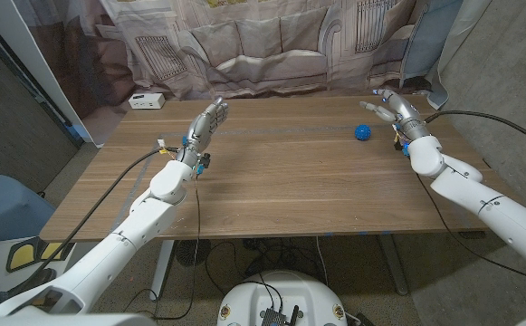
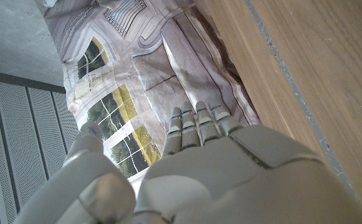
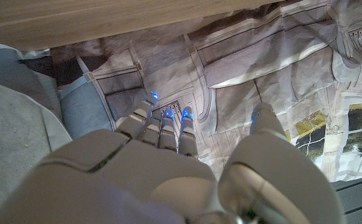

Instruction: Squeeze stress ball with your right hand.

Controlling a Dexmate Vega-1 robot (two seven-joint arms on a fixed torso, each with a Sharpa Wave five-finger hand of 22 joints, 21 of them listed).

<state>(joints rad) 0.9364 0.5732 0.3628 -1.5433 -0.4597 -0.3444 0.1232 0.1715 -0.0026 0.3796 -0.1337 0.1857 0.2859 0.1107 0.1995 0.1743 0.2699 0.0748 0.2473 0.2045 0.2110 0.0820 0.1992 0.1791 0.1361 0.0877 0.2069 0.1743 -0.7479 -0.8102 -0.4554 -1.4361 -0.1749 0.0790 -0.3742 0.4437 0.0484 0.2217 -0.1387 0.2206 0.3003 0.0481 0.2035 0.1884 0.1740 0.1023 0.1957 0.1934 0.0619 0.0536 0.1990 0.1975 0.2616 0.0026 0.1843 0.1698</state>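
Blue stress ball point(image 1: 362, 132) sits on the wooden table point(image 1: 290, 181), far right side, untouched. Right hand point(image 1: 395, 110) hovers just beside it, nearer the table's right edge, fingers spread, holding nothing. Left hand point(image 1: 206, 124) raised over the table's left part, fingers straight and apart, empty.

A big brown wooden table point(image 1: 281, 172) stands in the middle. Behind it hangs a wrinkly cloth backdrop point(image 1: 263, 41) with a sofa and windows printed on it. A small white box point(image 1: 146, 100) sits at the table's far corner. The floor point(image 1: 507, 81) is grey carpet.
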